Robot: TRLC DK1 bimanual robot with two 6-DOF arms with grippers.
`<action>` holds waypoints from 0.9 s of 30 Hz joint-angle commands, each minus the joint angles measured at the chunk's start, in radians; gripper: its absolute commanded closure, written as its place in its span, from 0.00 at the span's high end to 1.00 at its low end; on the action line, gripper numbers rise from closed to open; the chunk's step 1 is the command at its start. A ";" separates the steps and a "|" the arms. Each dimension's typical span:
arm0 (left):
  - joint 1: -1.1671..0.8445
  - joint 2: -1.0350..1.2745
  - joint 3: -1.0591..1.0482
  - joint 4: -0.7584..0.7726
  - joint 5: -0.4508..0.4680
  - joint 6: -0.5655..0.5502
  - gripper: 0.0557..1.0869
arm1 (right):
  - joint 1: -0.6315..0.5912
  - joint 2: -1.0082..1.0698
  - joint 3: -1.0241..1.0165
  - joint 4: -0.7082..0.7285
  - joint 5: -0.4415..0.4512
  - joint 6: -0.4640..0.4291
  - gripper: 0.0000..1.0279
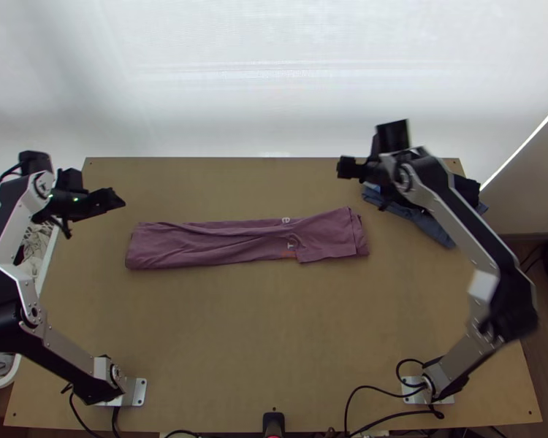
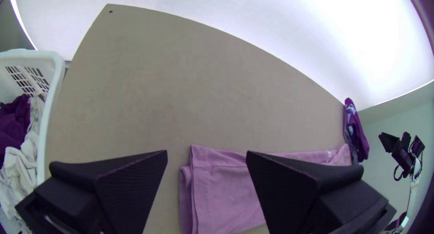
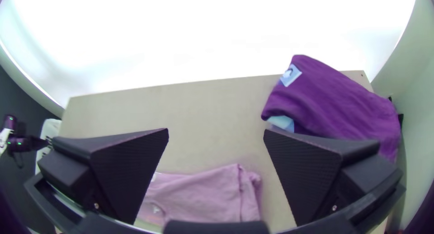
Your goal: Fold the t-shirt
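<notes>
A: Where did we find the garment?

B: We located the mauve cloth t-shirt (image 1: 193, 242) across the middle of the light wooden surface (image 1: 274, 328). It lay in a long, narrow folded strip running left to right, with shallow creases along its length. At the right end, we noted a broad flap lying over the strip, beside some pale print (image 1: 291, 242) and a small orange patch (image 1: 288, 255).

A: And the left claw?

B: We recorded the left claw (image 1: 80, 204) above the far left part of the surface, near the shirt's left end. Its wide black fingers stood well apart.

A: The right claw?

B: We placed the right claw (image 1: 369, 172) over the far right part, beyond the shirt's right end. Its fingers were spread wide too.

A: What else did we log?

B: By the far right corner, we saw a folded purple cloth (image 3: 339, 109) on top of a blue-grey cloth (image 1: 435, 225). Beside the left edge, we observed a white plastic basket (image 2: 55, 80) holding purple and pale cloths. Beyond the far edge, we listed a bright white screen (image 1: 252, 87).
</notes>
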 commanded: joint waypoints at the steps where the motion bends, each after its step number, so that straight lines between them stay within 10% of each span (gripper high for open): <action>1: 0.034 -0.009 -0.092 -0.013 0.080 0.086 0.83 | 0.001 -0.088 -0.009 0.003 -0.085 0.033 0.97; 10: 0.064 -0.008 -0.243 0.005 0.123 0.178 0.84 | -0.068 -0.144 0.020 -0.013 -0.413 0.210 0.96; 27: 0.015 0.058 -0.341 0.088 0.089 0.195 0.89 | -0.091 -0.144 0.058 -0.043 -0.448 0.228 0.96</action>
